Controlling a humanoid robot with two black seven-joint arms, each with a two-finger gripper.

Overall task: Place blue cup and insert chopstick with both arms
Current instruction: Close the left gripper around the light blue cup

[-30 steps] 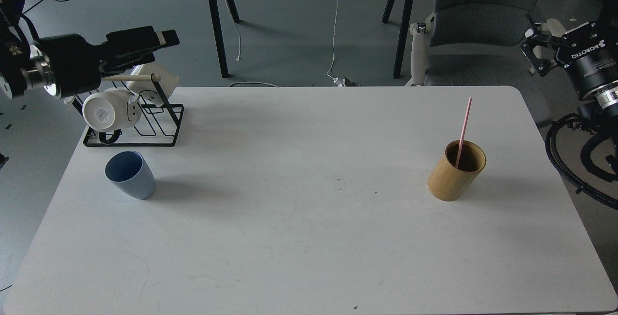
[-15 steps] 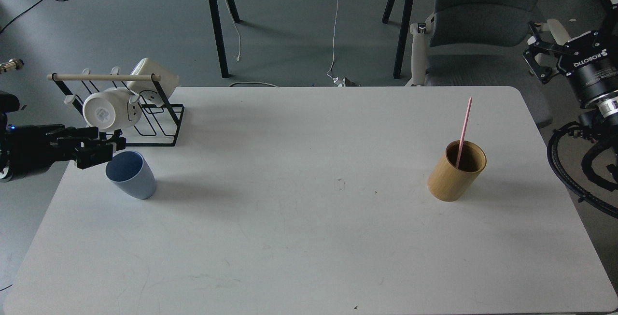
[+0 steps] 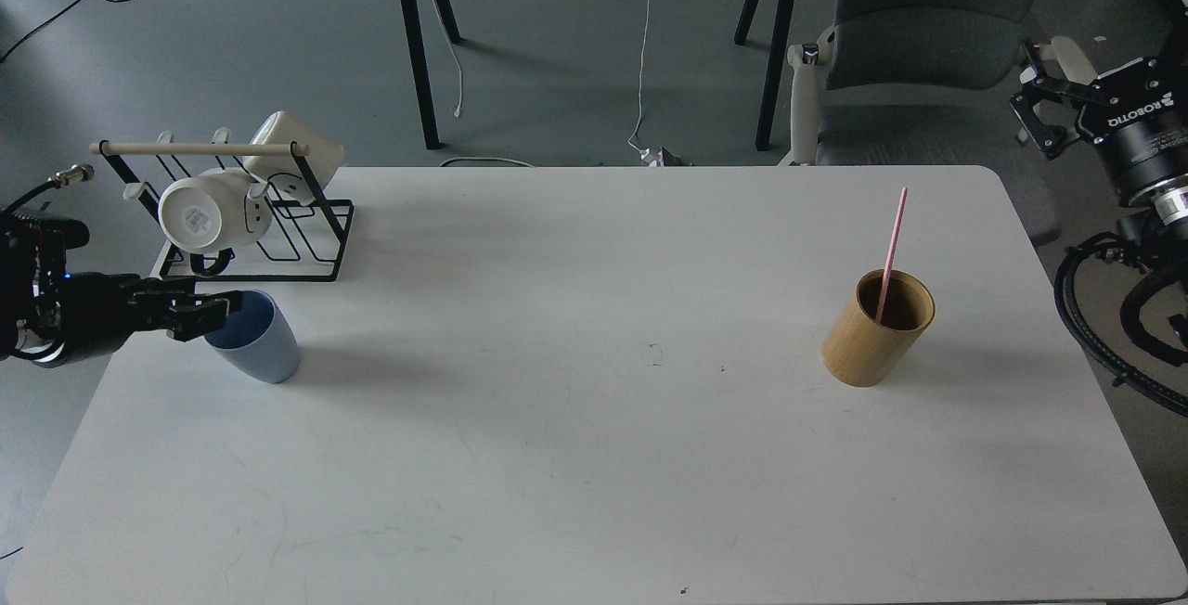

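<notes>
The blue cup [image 3: 258, 345] stands upright on the white table [image 3: 594, 456] at the left, just in front of the mug rack. My left gripper [image 3: 212, 314] comes in low from the left edge. Its prongs stand apart at the cup's left rim and overlap it; I cannot tell whether they touch it. The pink chopstick [image 3: 892, 243] leans upright inside a tan wooden cylinder [image 3: 872, 341] at the right of the table. My right gripper [image 3: 1032, 95] hangs open and empty off the table's far right corner, well above and right of the cylinder.
A black wire rack [image 3: 278, 248] with a pale wooden rod holds two white mugs [image 3: 209, 211] at the back left, close behind the cup. A grey chair [image 3: 919, 48] stands behind the table's right end. Black table legs and cables are on the floor beyond.
My left arm came down from above the rack to table height and moved its gripper in to the blue cup's left rim. My right gripper barely moved. Cup and chopstick have not moved.
</notes>
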